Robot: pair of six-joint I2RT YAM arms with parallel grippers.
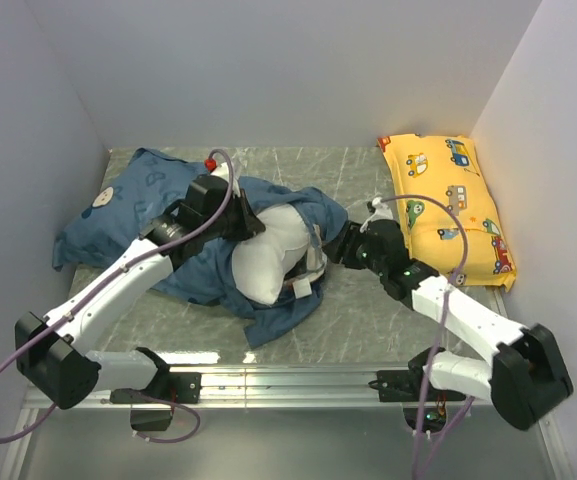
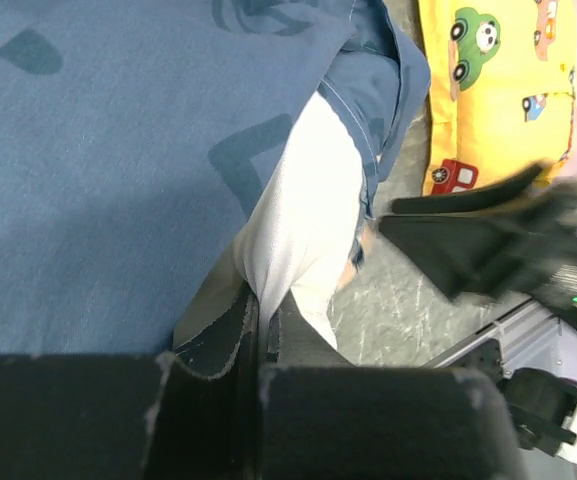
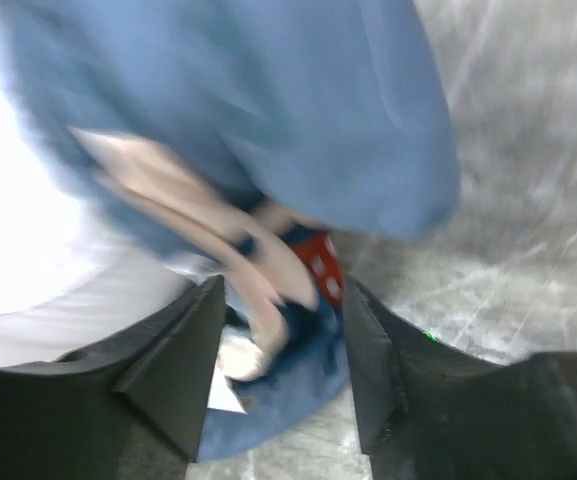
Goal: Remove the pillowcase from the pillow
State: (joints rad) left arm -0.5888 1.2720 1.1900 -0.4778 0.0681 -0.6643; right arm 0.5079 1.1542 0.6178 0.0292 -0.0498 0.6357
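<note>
Left end effector (image 2: 265,318) pinching edge of white pillow (image 2: 303,220), pillow half out of blue pillowcase (image 2: 98,150). Right end effector (image 3: 280,335) spread, pillowcase fabric between fingers. Yellow car-print pillow (image 1: 448,205) apart, on worktop (image 1: 368,310).

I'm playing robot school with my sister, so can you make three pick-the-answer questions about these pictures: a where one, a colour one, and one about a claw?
1. Where does the yellow pillow lie? A) along the right wall B) along the left wall C) between the arm bases
2. What colour is the pillow poking out of the blue pillowcase? A) red B) white C) green
3. How is the right claw? A) shut tight B) out of sight C) open
Answers: 1 A, the top view shows it against the right wall; 2 B, white bulges from the case's mouth; 3 C, it stands wide around cloth.
</note>
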